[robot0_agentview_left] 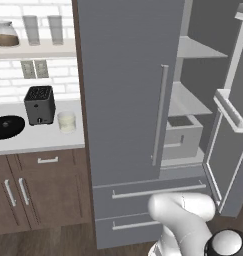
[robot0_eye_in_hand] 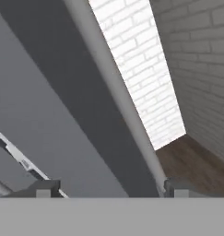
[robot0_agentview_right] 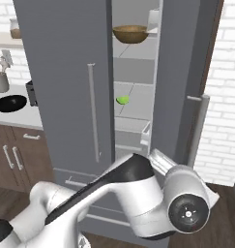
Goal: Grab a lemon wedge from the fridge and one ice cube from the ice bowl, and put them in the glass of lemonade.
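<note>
The grey fridge [robot0_agentview_left: 123,75] stands with its left door shut and its right door [robot0_agentview_right: 186,68] swung open. A tiny yellow-green lemon wedge [robot0_agentview_right: 122,100] lies on a middle shelf inside. On the counter to the left sit the glossy black ice bowl [robot0_agentview_left: 7,126] and the short glass of lemonade [robot0_agentview_left: 66,121]. I cannot make out an ice cube in the bowl. My gripper [robot0_eye_in_hand: 111,189] is open with nothing between its fingertips [robot0_eye_in_hand: 46,188]. It points along the open door's long bar handle [robot0_eye_in_hand: 118,92], low and to the right of the fridge opening.
A black toaster [robot0_agentview_left: 39,105] stands between bowl and glass. Two taller grey glasses [robot0_agentview_left: 31,29] and a jar [robot0_agentview_left: 6,34] sit on the wall shelf. A wooden bowl [robot0_agentview_right: 130,33] rests on an upper fridge shelf above a bin [robot0_agentview_left: 182,136]. A brick wall [robot0_agentview_right: 225,97] rises at right.
</note>
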You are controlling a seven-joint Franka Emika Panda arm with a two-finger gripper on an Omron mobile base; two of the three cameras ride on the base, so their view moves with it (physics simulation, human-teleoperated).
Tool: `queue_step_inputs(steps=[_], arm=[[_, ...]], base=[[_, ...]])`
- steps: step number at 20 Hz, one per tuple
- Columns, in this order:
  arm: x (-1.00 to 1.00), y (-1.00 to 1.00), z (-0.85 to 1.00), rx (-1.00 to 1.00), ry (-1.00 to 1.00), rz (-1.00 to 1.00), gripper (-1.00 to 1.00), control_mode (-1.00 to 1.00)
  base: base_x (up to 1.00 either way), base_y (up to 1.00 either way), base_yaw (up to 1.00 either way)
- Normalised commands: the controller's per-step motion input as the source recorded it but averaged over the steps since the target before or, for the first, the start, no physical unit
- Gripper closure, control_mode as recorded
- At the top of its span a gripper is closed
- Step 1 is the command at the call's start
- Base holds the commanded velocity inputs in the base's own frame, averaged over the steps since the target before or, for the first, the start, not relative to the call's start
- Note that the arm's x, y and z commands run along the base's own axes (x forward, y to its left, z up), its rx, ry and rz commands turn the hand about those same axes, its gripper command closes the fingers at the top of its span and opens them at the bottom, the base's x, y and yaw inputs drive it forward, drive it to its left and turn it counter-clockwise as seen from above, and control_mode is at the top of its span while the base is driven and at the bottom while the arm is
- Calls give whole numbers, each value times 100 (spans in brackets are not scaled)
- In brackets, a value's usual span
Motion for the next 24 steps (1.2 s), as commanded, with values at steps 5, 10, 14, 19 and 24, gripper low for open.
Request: queue_step_inputs(steps=[5, 10, 14, 19, 24], arm=[[-25, 68, 76, -13, 0, -5, -100, -100], [12, 100, 71, -43, 8, -20, -100, -100], [33, 100, 40, -48, 16, -24, -100, -100], [66, 91, 6, -52, 24, -31, -100, -100], [97, 30, 0, -53, 28, -37, -100, -100]], base=[[0, 0, 0], [0, 0, 0], [0, 0, 0], [0, 0, 0], [0, 0, 0]])
